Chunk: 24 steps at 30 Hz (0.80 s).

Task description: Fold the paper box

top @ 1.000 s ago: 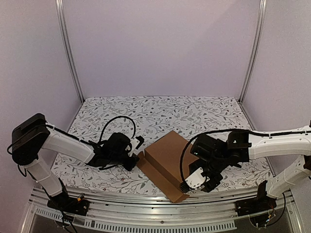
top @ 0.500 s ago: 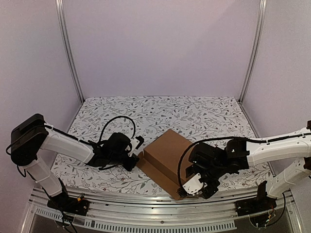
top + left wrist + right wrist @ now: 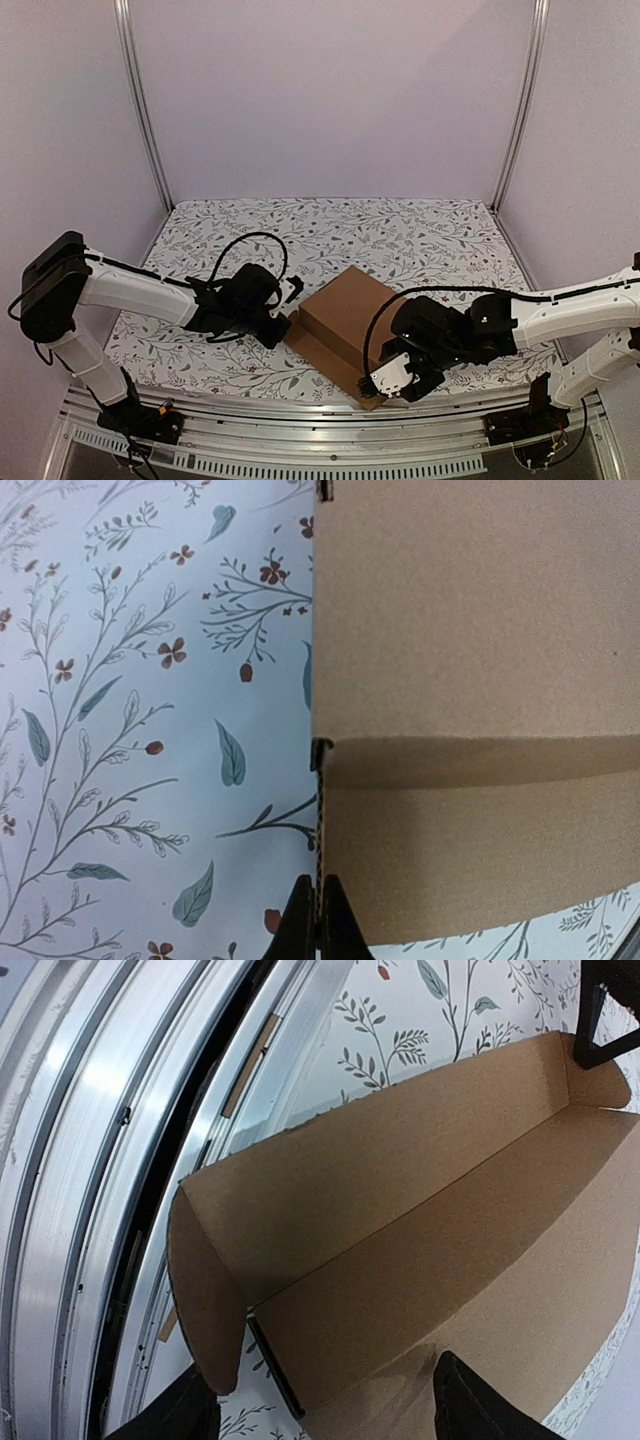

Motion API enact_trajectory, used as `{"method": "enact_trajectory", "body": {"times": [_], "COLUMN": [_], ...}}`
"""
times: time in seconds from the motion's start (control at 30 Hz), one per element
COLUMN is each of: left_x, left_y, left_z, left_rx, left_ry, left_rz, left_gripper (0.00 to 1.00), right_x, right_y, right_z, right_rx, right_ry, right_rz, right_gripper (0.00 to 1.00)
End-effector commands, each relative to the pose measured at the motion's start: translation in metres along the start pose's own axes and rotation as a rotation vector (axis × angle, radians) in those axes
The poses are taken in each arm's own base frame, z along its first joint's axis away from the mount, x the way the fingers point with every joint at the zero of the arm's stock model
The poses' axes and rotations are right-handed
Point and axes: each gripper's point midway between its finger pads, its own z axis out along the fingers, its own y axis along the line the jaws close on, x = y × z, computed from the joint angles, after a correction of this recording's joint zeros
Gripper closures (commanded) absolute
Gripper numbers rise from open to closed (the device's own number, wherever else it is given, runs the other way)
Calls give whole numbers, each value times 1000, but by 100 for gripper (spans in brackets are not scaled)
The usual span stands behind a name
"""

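While the left jaws are pinching the side edge of the paper box [image 3: 345,310] and the right jaws are standing apart astride its raised front flap [image 3: 330,1190], the box is lying between them. Any uneven push is probably risking sliding it out of those pinching tips toward the rail [image 3: 90,1160] of the worktop [image 3: 300,235] instead of creasing.

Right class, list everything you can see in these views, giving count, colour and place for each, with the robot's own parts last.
paper box: one, brown, partly folded, front middle of the table.
tablecloth: one, white with a floral print, covering the table.
metal frame: one, silver, along the near edge.
left gripper: one, black, shut on the paper box's left edge.
right gripper: one, black and white, open at the paper box's near corner.
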Motion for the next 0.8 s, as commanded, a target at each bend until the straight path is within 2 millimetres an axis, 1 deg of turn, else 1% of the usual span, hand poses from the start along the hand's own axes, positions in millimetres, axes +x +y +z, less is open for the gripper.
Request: {"method": "enact_trajectory", "body": {"times": [0.0, 0.07, 0.13, 0.27, 0.43, 0.6, 0.77], "left_x": [-5, -3, -1, 4, 11, 18, 15], "left_y": [-11, -13, -14, -14, -14, -18, -21], "left_z": [-7, -6, -6, -6, -6, -5, 0], "left_rx": [12, 12, 11, 7, 2, 21, 24], "left_ry": [35, 50, 67, 89, 151, 206, 229], "left_rz": [29, 33, 41, 52, 71, 89, 89], "left_gripper": [100, 100, 100, 100, 100, 100, 100], "right_x": [-7, -6, -4, 1, 9, 7, 8], "right_y": [-14, -12, -5, -4, 5, 11, 17], "right_z": [-3, -2, -1, 0, 4, 6, 11], "right_rx": [71, 62, 34, 37, 5, -27, -57], "right_ry": [-11, -8, -6, 19, 44, 34, 39], "right_rz": [60, 60, 47, 46, 28, 18, 7], "right_gripper": [30, 31, 31, 32, 33, 35, 37]}}
